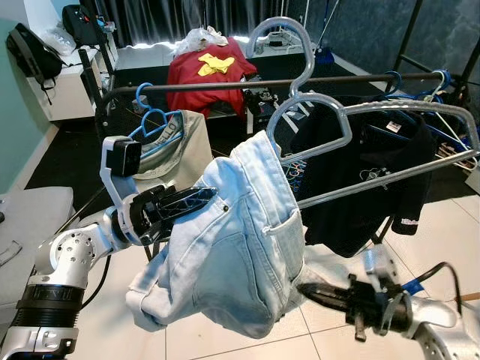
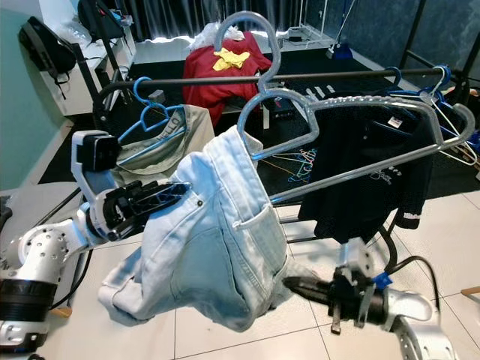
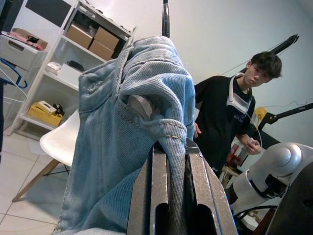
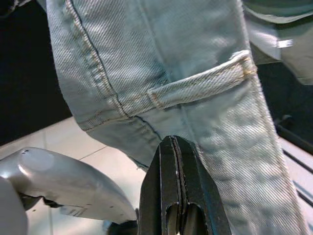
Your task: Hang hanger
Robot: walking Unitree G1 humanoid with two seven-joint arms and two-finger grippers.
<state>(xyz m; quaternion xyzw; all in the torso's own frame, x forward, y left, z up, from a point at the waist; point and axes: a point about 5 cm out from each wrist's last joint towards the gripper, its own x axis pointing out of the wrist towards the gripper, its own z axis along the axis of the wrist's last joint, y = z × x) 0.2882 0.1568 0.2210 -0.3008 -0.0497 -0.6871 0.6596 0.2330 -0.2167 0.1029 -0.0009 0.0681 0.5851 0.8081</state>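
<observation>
Left gripper (image 1: pixel 196 201) is clenched on the denim of the pale jeans (image 1: pixel 232 247), which drape over a silver hanger (image 1: pixel 315 112) held up in front of the dark rail (image 1: pixel 300 81) of the clothes rack — its hook rises above the rail but is not yet over it. Right gripper (image 1: pixel 311 291) sits pinched together just under the jeans' lower edge, grasping nothing that I can make out. Judgement: lift until the hook clears the rail, then lower it squarely on — keep the denim's weight steady so the hanger does not twist.

Pale blue denim jeans (image 1: pixel 232 240) drape a translucent grey hanger (image 1: pixel 315 112).
</observation>
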